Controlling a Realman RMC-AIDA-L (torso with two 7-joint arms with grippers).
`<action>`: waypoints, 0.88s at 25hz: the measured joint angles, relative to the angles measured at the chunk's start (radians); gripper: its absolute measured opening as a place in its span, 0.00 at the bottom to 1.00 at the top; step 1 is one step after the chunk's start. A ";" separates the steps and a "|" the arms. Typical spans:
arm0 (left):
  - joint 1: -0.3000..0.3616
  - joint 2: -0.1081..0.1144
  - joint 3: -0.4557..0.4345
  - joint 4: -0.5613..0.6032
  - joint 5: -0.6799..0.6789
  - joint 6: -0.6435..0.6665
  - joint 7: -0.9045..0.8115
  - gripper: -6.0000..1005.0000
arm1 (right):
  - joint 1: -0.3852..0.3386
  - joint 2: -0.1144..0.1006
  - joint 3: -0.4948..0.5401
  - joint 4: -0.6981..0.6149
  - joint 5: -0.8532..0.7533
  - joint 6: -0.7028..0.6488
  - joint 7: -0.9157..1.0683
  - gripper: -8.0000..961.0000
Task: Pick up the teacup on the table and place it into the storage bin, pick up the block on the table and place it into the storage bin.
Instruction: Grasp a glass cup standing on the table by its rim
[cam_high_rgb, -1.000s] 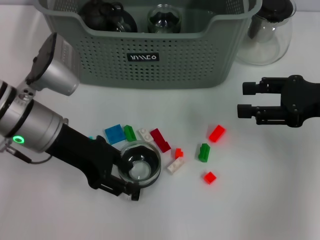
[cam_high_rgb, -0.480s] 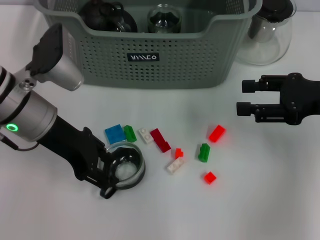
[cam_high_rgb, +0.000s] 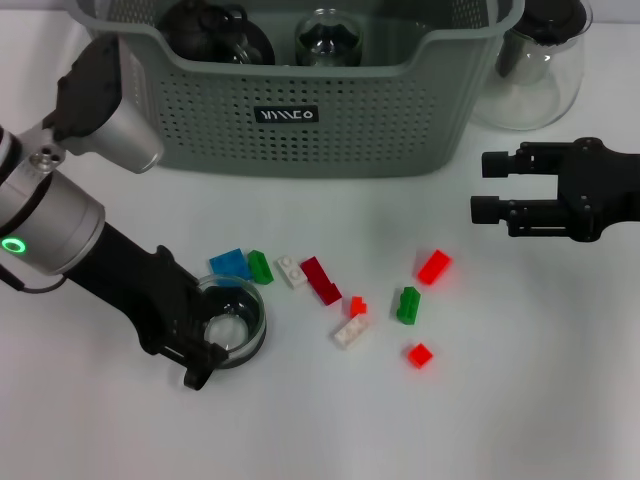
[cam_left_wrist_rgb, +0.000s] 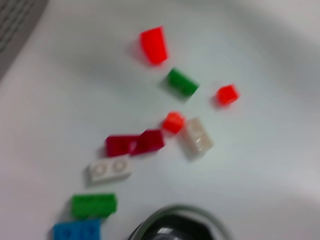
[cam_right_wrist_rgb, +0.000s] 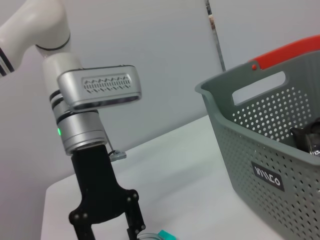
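- The left gripper (cam_high_rgb: 222, 345) holds the glass teacup (cam_high_rgb: 232, 322), which is on or just above the white table (cam_high_rgb: 520, 400), near the blue block (cam_high_rgb: 230, 263).
- The right gripper (cam_high_rgb: 482, 186) hovers with its fingers apart and holds nothing.
- The left wrist view cuts off most of the teacup.
- The storage bin (cam_high_rgb: 300, 110) stands at the far side of the table, behind the scattered blocks.

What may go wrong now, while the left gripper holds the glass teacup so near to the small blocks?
The left gripper holds the glass teacup, whose rim lies right beside the blue block and green block; it may push them away. Smooth glass might slip during the lift. The storage bin already contains glassware, so the cup could strike it. The right gripper waits open, apart.
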 joint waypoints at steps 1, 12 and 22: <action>0.001 -0.001 0.001 0.002 -0.015 0.007 0.001 0.57 | 0.001 0.000 0.000 0.000 0.000 0.000 0.000 0.76; 0.036 -0.006 0.130 -0.034 -0.076 -0.093 0.007 0.57 | 0.011 0.000 0.002 0.000 0.000 0.000 0.000 0.76; 0.040 -0.006 0.117 0.002 -0.048 -0.086 -0.016 0.57 | 0.013 0.000 0.003 0.000 0.000 0.002 0.007 0.76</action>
